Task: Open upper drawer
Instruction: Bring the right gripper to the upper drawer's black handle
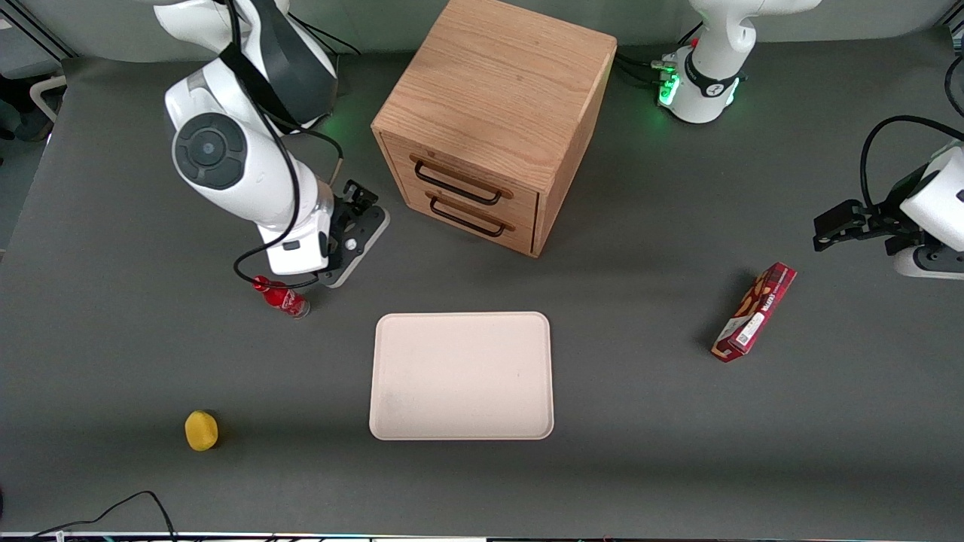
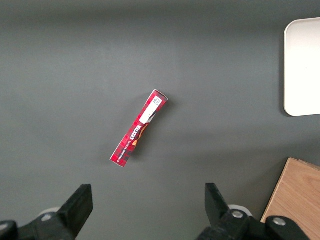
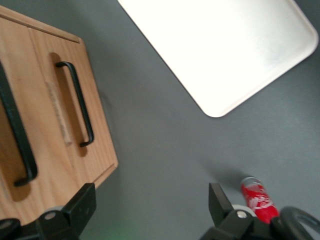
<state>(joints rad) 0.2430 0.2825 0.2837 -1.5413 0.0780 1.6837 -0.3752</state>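
The oak cabinet [image 1: 501, 90] stands at the back middle of the table with both drawers pushed in flush. The upper drawer [image 1: 520, 202] carries a long black wire handle [image 1: 455, 185]; in the right wrist view that handle [image 3: 19, 142] lies farther from the table top than the lower drawer's handle [image 3: 76, 102]. My right gripper [image 1: 360, 197] hangs high over the table beside the cabinet's front, toward the working arm's end, apart from both handles. Its jaws [image 3: 150, 200] stand open and hold nothing.
The lower drawer [image 1: 471, 218] sits just beneath the upper one. A pale tray [image 1: 461, 375] lies in front of the cabinet, nearer the front camera. A small red bottle [image 1: 282, 296] lies close under the arm. Also on the table are a yellow object [image 1: 201, 430] and a red box [image 1: 755, 311].
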